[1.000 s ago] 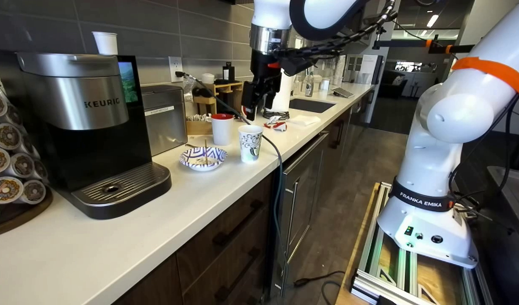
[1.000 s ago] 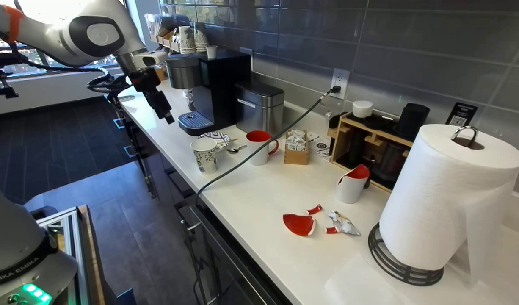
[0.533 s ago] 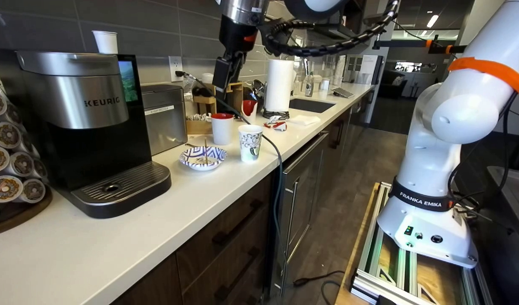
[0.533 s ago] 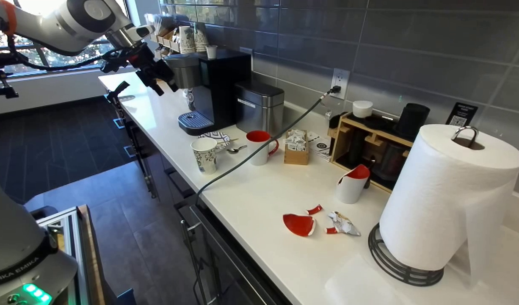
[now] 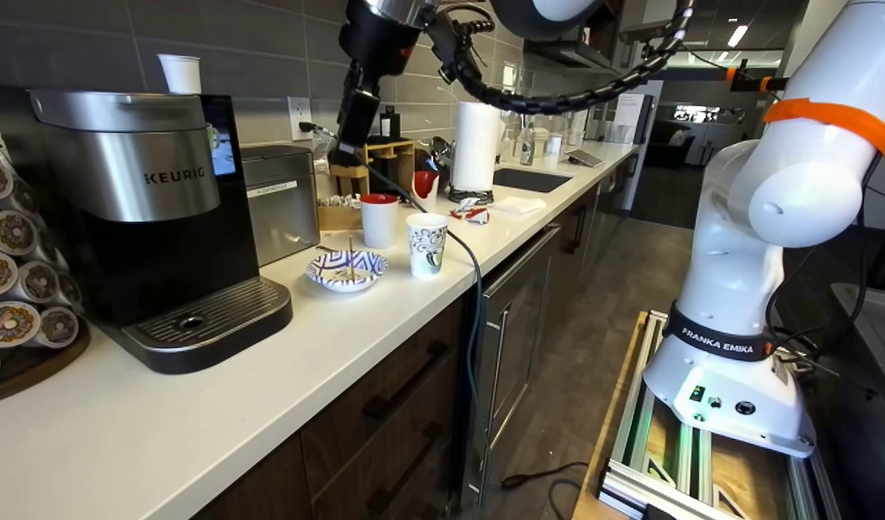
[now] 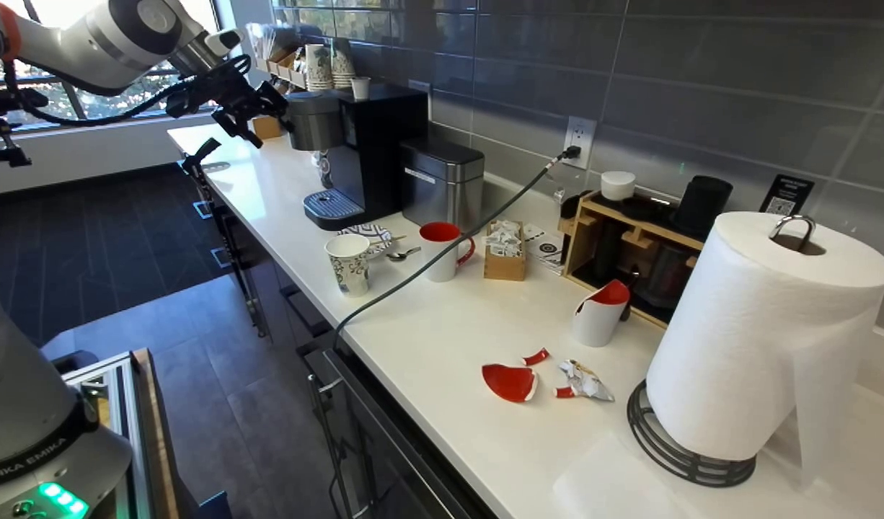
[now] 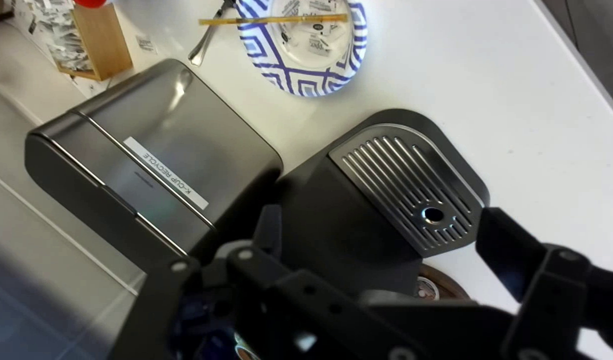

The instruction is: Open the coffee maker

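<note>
The coffee maker (image 5: 157, 173), black with a silver front and top band, stands on the counter with its lid down. It also shows in an exterior view (image 6: 388, 158). My gripper (image 6: 273, 134) is open and empty at the height of the machine's silver head (image 6: 316, 122), in front of it. In that view one fingertip overlaps the head's edge; I cannot tell whether they touch. In the wrist view the gripper (image 7: 379, 222) has its fingers wide apart, with the machine's black body and drip tray (image 7: 406, 185) seen between and below them.
A small white cup (image 5: 180, 73) stands on top of the machine. A metal recycle bin (image 5: 280, 202), a patterned bowl (image 5: 347, 269), a paper cup (image 5: 426, 244) and a red-and-white mug (image 5: 379, 220) stand beside it. A pod rack (image 5: 24, 282) is on its other side. A cable (image 6: 449, 249) crosses the counter.
My gripper has moved toward the coffee maker's head and risen slightly, and it has turned so that both fingers show apart. The coffee maker's display picture has changed.
</note>
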You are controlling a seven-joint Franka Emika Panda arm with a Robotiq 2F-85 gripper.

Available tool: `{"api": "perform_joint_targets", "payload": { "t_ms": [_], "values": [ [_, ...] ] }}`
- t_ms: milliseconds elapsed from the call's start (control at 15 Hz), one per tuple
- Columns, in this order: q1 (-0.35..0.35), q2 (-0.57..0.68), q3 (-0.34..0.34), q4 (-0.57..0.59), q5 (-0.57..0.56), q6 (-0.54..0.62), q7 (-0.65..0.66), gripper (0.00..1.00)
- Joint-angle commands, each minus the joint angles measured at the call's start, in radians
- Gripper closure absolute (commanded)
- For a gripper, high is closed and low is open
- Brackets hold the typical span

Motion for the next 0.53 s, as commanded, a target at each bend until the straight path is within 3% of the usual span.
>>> {"api": "perform_joint_targets", "payload": {
  "t_ms": [0,133,200,467],
  "values": [
    [0.021,0.004,-0.016,0.001,-0.006,0.001,-0.010,0.00],
    [0.020,-0.001,-0.017,-0.005,-0.020,0.022,-0.017,0.00],
    [0.013,-0.006,-0.006,-0.020,-0.087,0.107,-0.034,0.00],
    [0.031,-0.014,0.001,-0.055,-0.174,0.277,-0.092,0.00]
  ]
}}
